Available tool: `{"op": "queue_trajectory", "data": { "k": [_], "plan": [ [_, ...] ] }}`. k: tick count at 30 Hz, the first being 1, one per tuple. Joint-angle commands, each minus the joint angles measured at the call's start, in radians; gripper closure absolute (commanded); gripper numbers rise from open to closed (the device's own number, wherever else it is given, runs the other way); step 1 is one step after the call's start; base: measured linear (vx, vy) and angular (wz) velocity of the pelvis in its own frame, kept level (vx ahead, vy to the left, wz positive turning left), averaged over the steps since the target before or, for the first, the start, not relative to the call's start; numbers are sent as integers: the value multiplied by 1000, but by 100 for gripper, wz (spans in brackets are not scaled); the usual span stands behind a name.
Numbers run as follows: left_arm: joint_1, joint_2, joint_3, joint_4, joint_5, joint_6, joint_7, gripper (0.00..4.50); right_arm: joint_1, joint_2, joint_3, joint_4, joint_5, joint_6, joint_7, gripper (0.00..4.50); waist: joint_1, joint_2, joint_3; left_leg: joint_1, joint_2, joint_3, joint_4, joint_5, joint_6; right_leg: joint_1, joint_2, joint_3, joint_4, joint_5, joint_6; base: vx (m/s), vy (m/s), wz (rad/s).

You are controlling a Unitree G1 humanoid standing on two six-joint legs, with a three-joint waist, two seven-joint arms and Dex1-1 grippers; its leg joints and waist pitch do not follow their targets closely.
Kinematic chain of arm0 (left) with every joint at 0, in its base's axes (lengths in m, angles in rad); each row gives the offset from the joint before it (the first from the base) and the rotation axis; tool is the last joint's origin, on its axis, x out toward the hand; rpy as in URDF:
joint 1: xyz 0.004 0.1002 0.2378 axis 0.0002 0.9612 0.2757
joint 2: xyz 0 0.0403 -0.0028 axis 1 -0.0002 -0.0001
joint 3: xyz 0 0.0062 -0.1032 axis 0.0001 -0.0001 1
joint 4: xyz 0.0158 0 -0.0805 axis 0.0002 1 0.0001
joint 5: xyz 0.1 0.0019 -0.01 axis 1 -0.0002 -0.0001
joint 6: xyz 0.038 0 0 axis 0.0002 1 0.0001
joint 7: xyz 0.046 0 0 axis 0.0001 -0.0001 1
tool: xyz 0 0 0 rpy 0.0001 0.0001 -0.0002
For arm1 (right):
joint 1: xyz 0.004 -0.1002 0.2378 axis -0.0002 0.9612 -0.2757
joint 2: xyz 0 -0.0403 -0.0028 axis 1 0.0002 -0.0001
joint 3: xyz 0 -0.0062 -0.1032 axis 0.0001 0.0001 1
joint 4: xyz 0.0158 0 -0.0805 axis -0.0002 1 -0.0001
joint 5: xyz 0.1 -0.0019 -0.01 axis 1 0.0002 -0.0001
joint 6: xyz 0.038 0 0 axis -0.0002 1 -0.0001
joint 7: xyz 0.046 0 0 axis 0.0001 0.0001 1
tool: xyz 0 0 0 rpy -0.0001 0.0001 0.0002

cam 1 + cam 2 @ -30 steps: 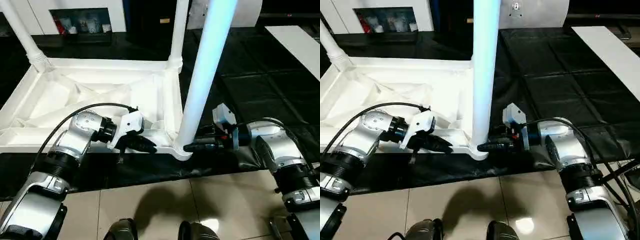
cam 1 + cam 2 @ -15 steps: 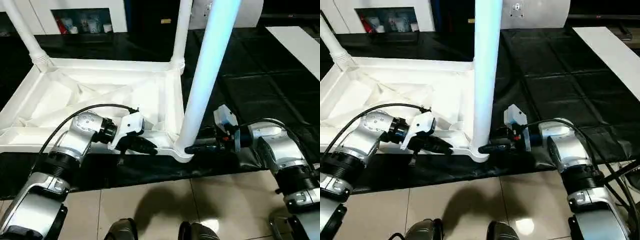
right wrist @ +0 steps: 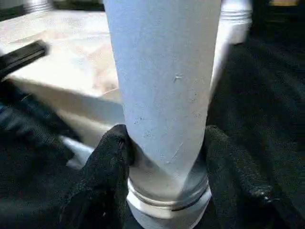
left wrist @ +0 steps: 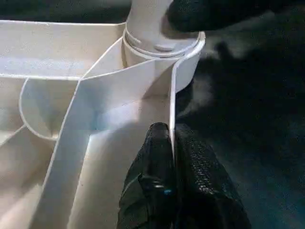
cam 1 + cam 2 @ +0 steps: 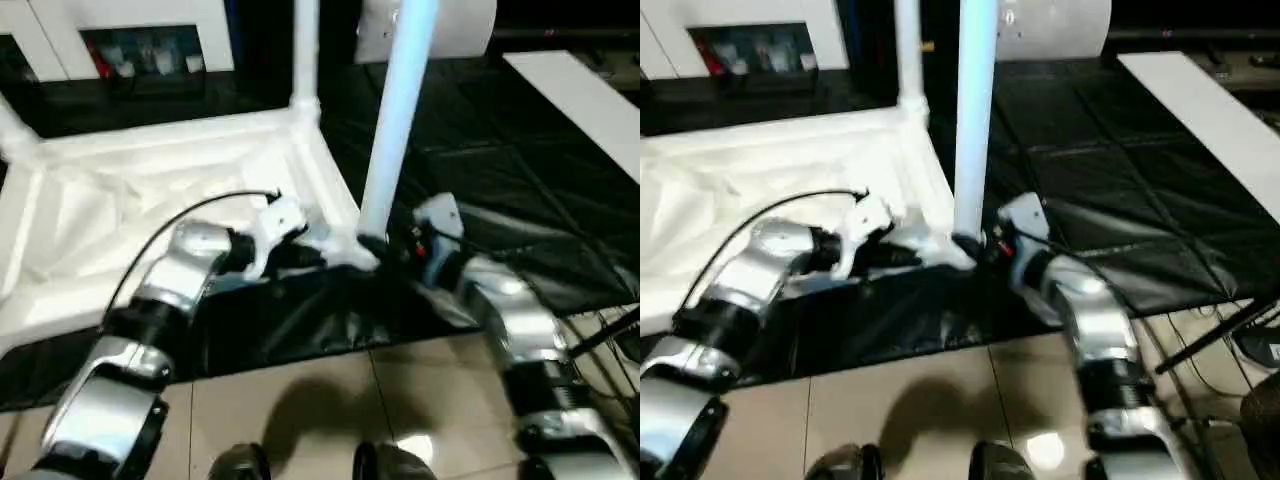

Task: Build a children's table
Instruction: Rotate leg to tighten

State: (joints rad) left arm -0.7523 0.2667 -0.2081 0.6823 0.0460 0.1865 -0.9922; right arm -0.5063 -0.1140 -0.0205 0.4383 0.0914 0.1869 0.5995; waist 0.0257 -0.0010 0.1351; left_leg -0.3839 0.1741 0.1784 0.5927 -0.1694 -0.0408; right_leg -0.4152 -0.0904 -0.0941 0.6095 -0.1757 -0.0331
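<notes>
Clamping the leg [image 3: 162, 81] low at its corner socket [image 4: 162, 45], right gripper [image 3: 164, 157]; left gripper [image 4: 171, 143] pinches the tabletop [image 5: 150, 190] rim on the workbench [image 5: 520, 180]. Leg may jam crooked if the top slides.

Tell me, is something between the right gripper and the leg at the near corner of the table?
Nothing visible. The right gripper has its fingers directly on the leg, just above its corner socket.
</notes>
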Motion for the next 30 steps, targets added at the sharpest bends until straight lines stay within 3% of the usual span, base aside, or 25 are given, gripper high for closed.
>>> {"op": "queue_trajectory", "data": {
  "k": [1, 2, 3, 4, 5, 6, 8, 10, 14, 17, 18, 21, 28, 30],
  "plan": [
    [-83, -140, -13, 11, -15, -9, 113, 450, -60, 169, 63, 75, -35, 63, -209, 259, -2, 0, -76, 15, 51, -22, -78, -241, 26, 48, -69, 63, -91, -338, -201, 0, 0, 0],
    [-96, -156, -11, 25, -8, -10, 142, 450, -79, 203, 51, 92, -43, 74, -280, 259, -5, 3, -79, 16, 52, -24, -79, -236, 12, 45, -69, 64, -89, -320, -207, 0, 0, 0],
    [-103, -168, -9, 32, 1, -11, 163, 450, -88, 236, 35, 94, -34, 78, -325, 259, -5, -1, -83, 18, 50, -24, -79, -224, 8, 49, -69, 62, -87, -296, -208, 0, 0, 0],
    [-106, -174, -8, 35, 5, -11, 172, 450, -91, 254, 26, 94, -26, 79, -345, 259, -5, 0, -82, 17, 49, -22, -78, -216, 14, 48, -70, 64, -87, -279, -208, 0, 0, 0],
    [-106, -174, -8, 35, 5, -11, 172, 450, -90, 254, 26, 93, -26, 78, -345, 224, -4, 2, -83, 18, 50, -20, -77, -205, 22, 48, -70, 65, -87, -256, -211, 0, 0, 0],
    [-106, -179, -7, 32, 8, -8, 177, 450, -85, 268, 29, 83, -23, 58, -346, 203, -1, 0, -85, 16, 49, -16, -74, -168, 51, 52, -68, 66, -79, -170, -227, 0, 0, 0],
    [-101, -178, -9, 25, 8, -8, 174, 450, -76, 272, 21, 72, -15, 41, -341, 182, 3, 0, -87, 10, 47, -16, -72, -124, 81, 59, -70, 66, -72, -108, -238, 0, 0, 0],
    [-96, -175, -11, 19, 8, -9, 169, 450, -71, 268, 15, 65, -13, 37, -338, 164, 5, 0, -86, 12, 47, -15, -73, -126, 95, 60, -69, 64, -74, -109, -243, 0, 0, 0],
    [-83, -158, -12, 21, 8, -23, 153, 450, -60, 214, 16, 58, -45, -2, -316, 138, 4, 1, -82, 14, 50, -16, -76, -168, 79, 59, -69, 64, -81, -183, -231, 0, 0, 0],
    [-71, -127, -8, 25, 15, -42, 132, 450, -25, 110, 19, 13, -58, -54, -225, 103, 6, -2, -83, 14, 51, -16, -75, -158, 80, 61, -68, 63, -80, -170, -225, 0, 0, 0],
    [-66, -117, -8, 22, 16, -46, 124, 450, -12, 76, 21, -2, -53, -68, -191, 93, 7, -3, -87, 11, 51, -16, -72, -129, 102, 63, -68, 65, -72, -110, -239, 0, 0, 0],
    [-47, -84, -12, 6, 11, -63, 77, 450, 17, -43, 0, -23, -37, -125, -72, 63, 11, -5, -87, 8, 49, -15, -68, -111, 131, 69, -70, 63, -72, -80, -246, 0, 0, 0],
    [-20, -33, -27, -12, 5, -90, -2, 450, 41, -224, -23, -39, 36, -149, 189, 8, 10, -5, -87, 6, 51, -15, -62, -100, 172, 72, -67, 60, -71, -61, -275, 0, 0, 0],
    [-10, -15, -33, -22, -1, -97, -35, 450, 41, -290, -22, -39, 70, -149, 297, 8, 10, -7, -86, 6, 51, -14, -62, -116, 174, 71, -67, 58, -74, -96, -275, 0, 0, 0]
  ]
}}
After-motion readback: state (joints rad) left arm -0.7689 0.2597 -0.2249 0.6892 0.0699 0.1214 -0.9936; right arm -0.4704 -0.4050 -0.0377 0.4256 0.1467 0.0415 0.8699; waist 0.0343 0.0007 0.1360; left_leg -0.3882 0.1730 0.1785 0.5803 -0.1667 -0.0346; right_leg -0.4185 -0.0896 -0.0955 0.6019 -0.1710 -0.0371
